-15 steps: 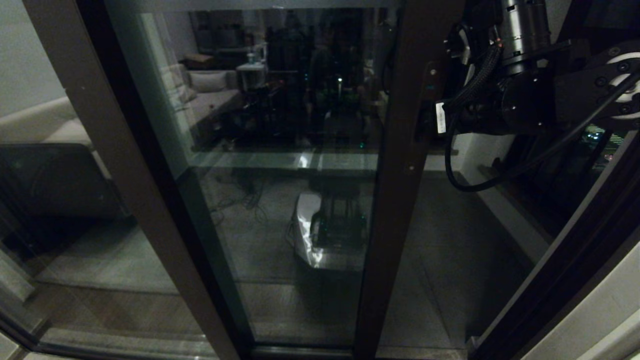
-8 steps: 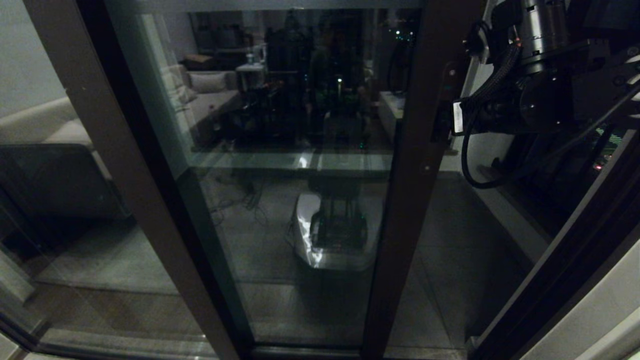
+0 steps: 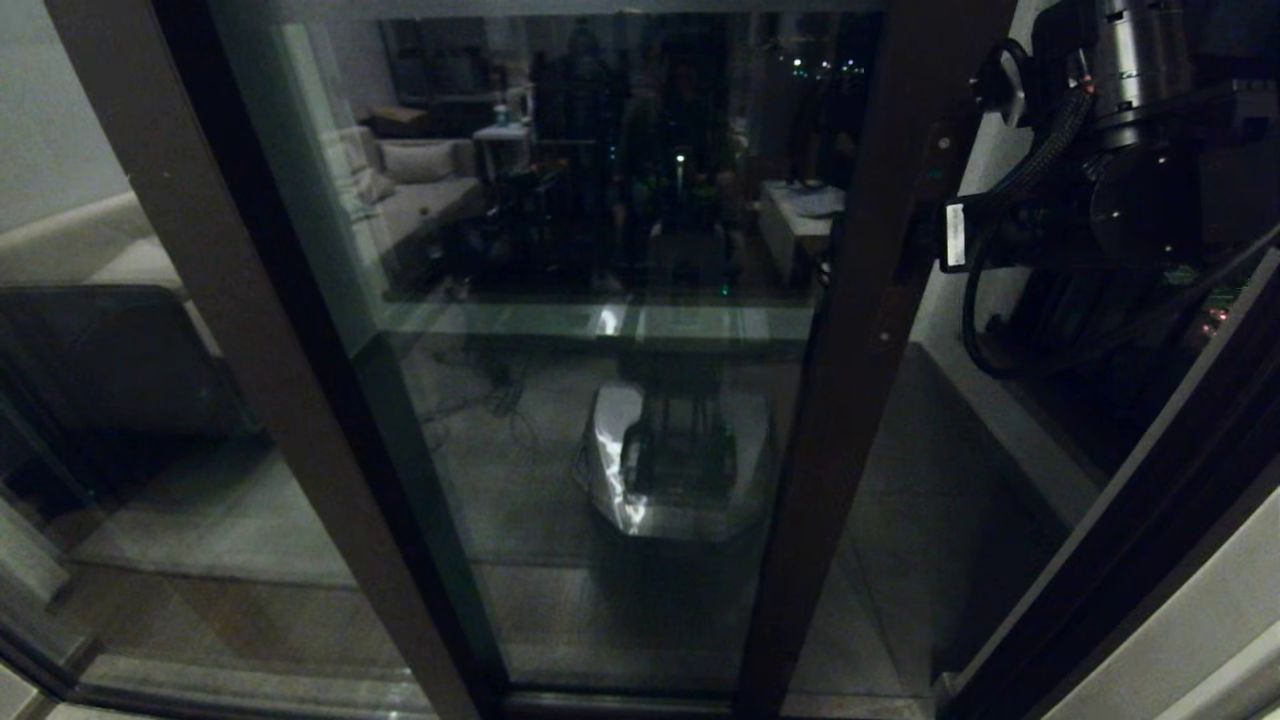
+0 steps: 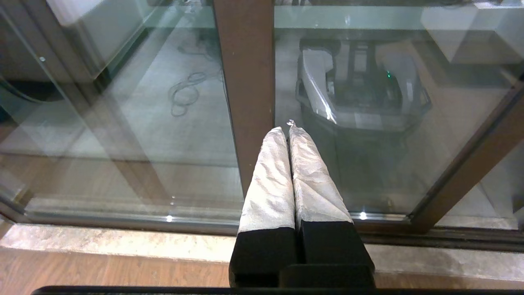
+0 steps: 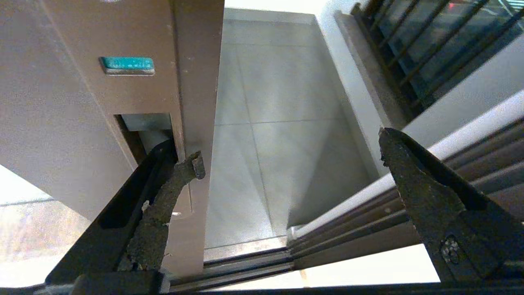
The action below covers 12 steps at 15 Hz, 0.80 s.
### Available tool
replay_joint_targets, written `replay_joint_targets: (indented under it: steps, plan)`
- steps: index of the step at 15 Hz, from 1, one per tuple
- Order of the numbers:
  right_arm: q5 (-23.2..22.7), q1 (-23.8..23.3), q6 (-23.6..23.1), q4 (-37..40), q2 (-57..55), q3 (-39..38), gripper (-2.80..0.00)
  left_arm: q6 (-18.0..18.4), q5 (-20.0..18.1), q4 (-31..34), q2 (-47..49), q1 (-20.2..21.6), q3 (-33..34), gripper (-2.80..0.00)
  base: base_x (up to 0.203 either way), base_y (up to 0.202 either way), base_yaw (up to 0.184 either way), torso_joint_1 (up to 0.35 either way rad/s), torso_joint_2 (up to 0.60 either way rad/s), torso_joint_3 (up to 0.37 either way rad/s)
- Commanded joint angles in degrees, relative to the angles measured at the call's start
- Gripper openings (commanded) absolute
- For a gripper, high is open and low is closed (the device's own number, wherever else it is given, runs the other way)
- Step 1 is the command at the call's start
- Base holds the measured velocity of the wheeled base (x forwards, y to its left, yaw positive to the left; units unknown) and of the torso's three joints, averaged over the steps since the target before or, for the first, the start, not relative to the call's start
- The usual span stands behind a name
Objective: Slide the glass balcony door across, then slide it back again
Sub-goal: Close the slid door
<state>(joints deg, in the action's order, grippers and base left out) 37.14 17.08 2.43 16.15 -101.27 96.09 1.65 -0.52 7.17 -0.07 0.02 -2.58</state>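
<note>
Door (image 3: 640, 300): heavy, rigid, fragile glass | hold: stile slot (image 5: 143, 131) | right gripper (image 5: 286, 164): spread, one finger hooked | left gripper (image 4: 288, 131): clenched, idle

right tool (image 5: 290, 151): spread wide | one finger (image 5: 172, 184) hooked in the recessed slot handle (image 5: 143, 127) of the glass balcony door (image 5: 102, 102) stile | other finger (image 5: 413, 180) free, apart from stile | beyond: tiled balcony floor (image 5: 270, 123), black-barred railing (image 5: 409, 45), floor track (image 5: 245, 266)

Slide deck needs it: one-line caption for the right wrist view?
Right hand open, one finger hooked in the glass balcony door stile's recessed handle, tiled balcony floor beyond.
</note>
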Motion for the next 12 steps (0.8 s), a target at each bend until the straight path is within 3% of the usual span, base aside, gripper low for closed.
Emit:
replay_joint_targets:
  steps: [1,12]
  plan:
    - [0.3,-1.3,-0.1,0.5,0.3,-0.3,0.00,0.0,0.0,0.1,0.0,0.0,0.1,-2.80,0.000,0.000,0.000,0.000,0.00,0.000]
    - [0.1,-6.8,-1.2,0.5,2.3,-2.2,0.00,0.0,0.0,0.0,0.0,0.0,0.1,-2.80,0.000,0.000,0.000,0.000,0.00,0.000]
